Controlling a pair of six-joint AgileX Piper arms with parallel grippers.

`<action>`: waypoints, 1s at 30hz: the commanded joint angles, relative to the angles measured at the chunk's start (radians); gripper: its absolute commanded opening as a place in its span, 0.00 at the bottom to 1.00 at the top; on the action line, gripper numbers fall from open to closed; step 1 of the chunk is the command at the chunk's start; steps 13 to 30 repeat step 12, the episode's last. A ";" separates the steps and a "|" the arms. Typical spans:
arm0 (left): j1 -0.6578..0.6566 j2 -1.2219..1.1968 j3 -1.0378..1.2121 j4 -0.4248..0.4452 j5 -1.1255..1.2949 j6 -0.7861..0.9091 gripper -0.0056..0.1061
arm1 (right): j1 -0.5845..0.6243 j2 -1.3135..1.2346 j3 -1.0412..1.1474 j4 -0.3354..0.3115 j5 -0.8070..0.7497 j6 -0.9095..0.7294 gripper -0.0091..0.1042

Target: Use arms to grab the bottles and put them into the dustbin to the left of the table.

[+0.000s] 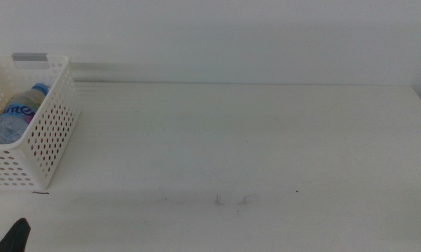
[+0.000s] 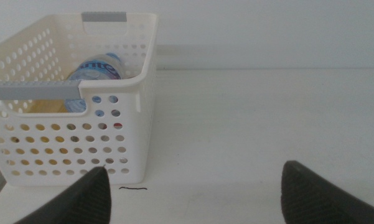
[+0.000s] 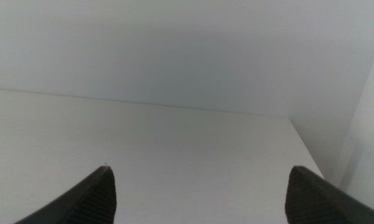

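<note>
— What do I have on the left gripper?

— I see its jaws spread wide with nothing between them, low over the table near the front edge, just in front of the dustbin. In the middle view only a dark tip shows at the bottom left corner.

— And the right gripper?

— Also spread and empty, over bare white tabletop, facing the plain pale wall and the table's far corner.

— Where are the bottles?

— The water bottle lies inside the dustbin at the table's left end, blue cap toward the back. I make out something yellow under it, and a hint of red through the perforations. A few faint scuff marks sit mid-table.
</note>
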 commanded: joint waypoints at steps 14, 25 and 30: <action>-0.044 -0.003 0.001 -0.002 -0.009 -0.001 0.89 | -0.008 -0.005 0.004 -0.002 -0.002 -0.003 0.80; -0.044 -0.003 0.001 -0.002 -0.009 -0.001 0.89 | -0.008 -0.005 0.004 -0.002 -0.002 -0.003 0.80; -0.044 -0.003 0.001 -0.002 -0.009 -0.001 0.89 | -0.008 -0.005 0.004 -0.002 -0.002 -0.003 0.80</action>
